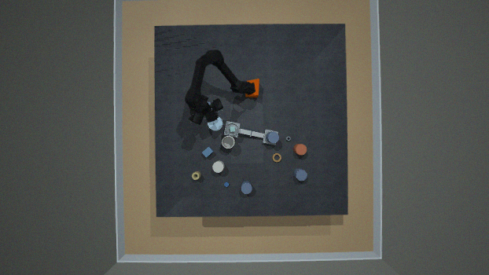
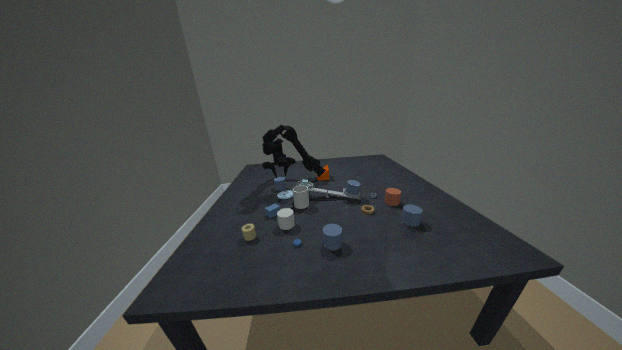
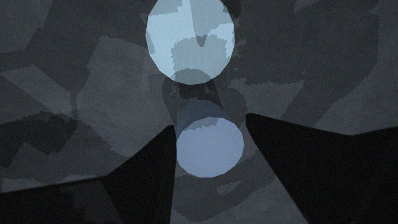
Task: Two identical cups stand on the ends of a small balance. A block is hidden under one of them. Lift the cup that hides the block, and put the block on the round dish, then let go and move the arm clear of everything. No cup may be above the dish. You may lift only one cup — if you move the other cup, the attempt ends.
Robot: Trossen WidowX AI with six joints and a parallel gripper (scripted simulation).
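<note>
The small balance [image 1: 251,133] [image 2: 327,192] lies in the middle of the table. Its right end carries a blue cup [image 1: 273,137] [image 2: 353,187]. Its left end is uncovered and shows a small teal block [image 1: 233,128] [image 2: 303,183]. The second blue cup [image 2: 279,183] [image 3: 210,147] stands upright on the table just behind the pale round dish [image 1: 215,125] [image 2: 285,195] [image 3: 190,40], apart from it. My gripper [image 1: 208,108] [image 2: 277,170] [image 3: 210,124] is open and hangs a little above this cup, with the fingers clear on either side. In the top view my wrist hides this cup.
A white open cup [image 1: 228,142] [image 2: 300,197] stands close in front of the balance's left end. Around it are a blue cube [image 1: 207,152], a cream cylinder [image 1: 218,166], a yellow ring [image 1: 196,175], blue cylinders [image 1: 246,188] [image 1: 300,174], an orange cylinder [image 1: 300,149] and an orange ring [image 1: 280,157].
</note>
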